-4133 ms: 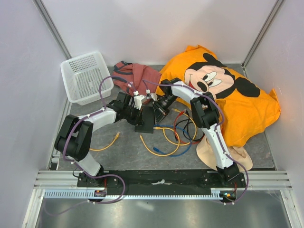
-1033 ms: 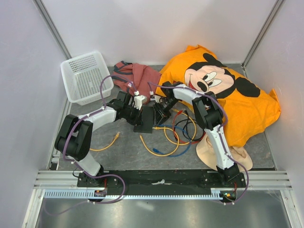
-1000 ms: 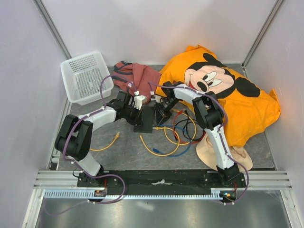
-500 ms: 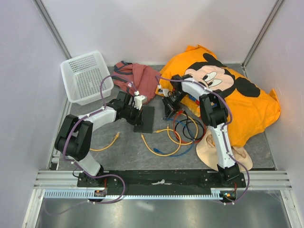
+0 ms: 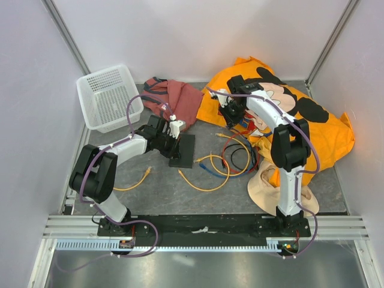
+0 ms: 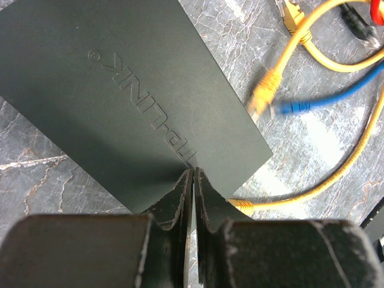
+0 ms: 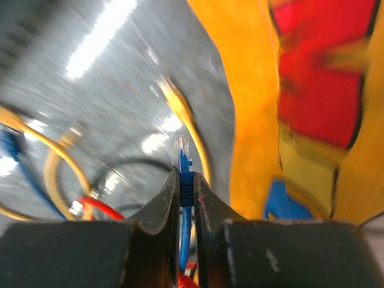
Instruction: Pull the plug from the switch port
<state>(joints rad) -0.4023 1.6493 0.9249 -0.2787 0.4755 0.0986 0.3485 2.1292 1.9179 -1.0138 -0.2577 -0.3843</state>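
Note:
The switch (image 5: 183,150) is a flat matte-black box lying on the table; it fills the upper left of the left wrist view (image 6: 138,108). My left gripper (image 5: 172,141) is shut, with its tips (image 6: 193,177) resting on the switch's near edge. My right gripper (image 5: 231,113) is raised at the back, beside the orange pillow and well away from the switch. It is shut on the blue cable's boot (image 7: 186,174), and the clear plug (image 7: 182,149) sticks out free past the tips. No cable sits in the switch edge that shows.
A loose tangle of yellow, red, black and blue cables (image 5: 231,159) lies right of the switch. A yellow plug (image 5: 146,174) lies at left. There is a white basket (image 5: 108,96) at back left, a red cloth (image 5: 177,96) behind, an orange Mickey pillow (image 5: 300,126) at right and a beige item (image 5: 270,186).
My right gripper has pulled away from the switch, up and back to the right, carrying the blue plug. The cable tangle has dragged rightward. The left gripper and the switch have stayed put.

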